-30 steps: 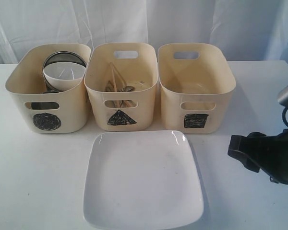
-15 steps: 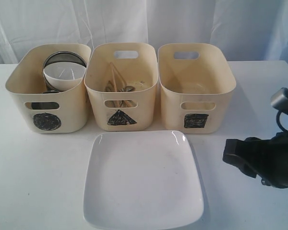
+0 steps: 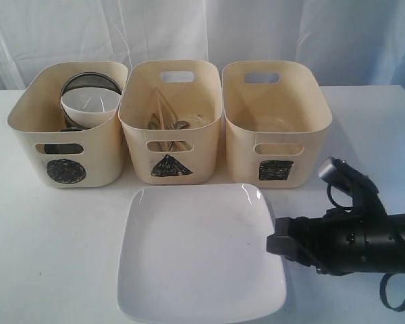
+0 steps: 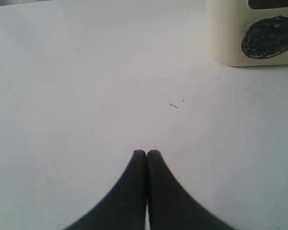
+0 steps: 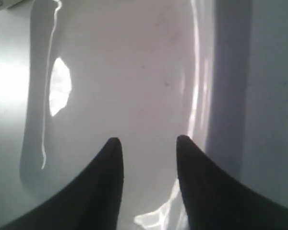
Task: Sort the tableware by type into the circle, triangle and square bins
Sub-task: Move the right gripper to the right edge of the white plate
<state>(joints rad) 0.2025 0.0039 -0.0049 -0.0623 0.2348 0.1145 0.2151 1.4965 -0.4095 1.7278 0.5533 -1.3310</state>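
Where the left arm waits: the left gripper (image 4: 146, 152) hangs low over the bare white table (image 4: 86, 96) with its fingers pressed together on nothing. It sits near the circle-marked bin, likely parked there because no item on that side needs it.
Circle bin: the cream plastic bin with cut-out handles and a black scribbled circle (image 3: 98, 158) stands on the left of the row. It holds a small white bowl (image 3: 89, 104) tilted against a round steel vessel (image 3: 91, 81), so round hollow ware evidently belongs here.
Triangle bin: the matching cream bin with a black scribbled triangle (image 3: 138, 145) stands in the middle, just beside the first. Wooden chopsticks (image 3: 163, 108) lean in it over steel cutlery (image 3: 181, 125), so the long pieces go here.
Plate: the large square white plate (image 3: 196, 256) lies flat on the table in front of the bins. It is the one piece not yet sorted.
Square bin: the third cream bin, marked with a black scribbled square (image 3: 310, 135), stands on the right and looks empty. By its mark it should take the plate.
Right gripper: the right gripper (image 5: 147, 140) lies level at the plate's right edge with its jaws apart. No grip shows yet; it seems lined up to pinch the rim, since a flat plate offers no other hold.
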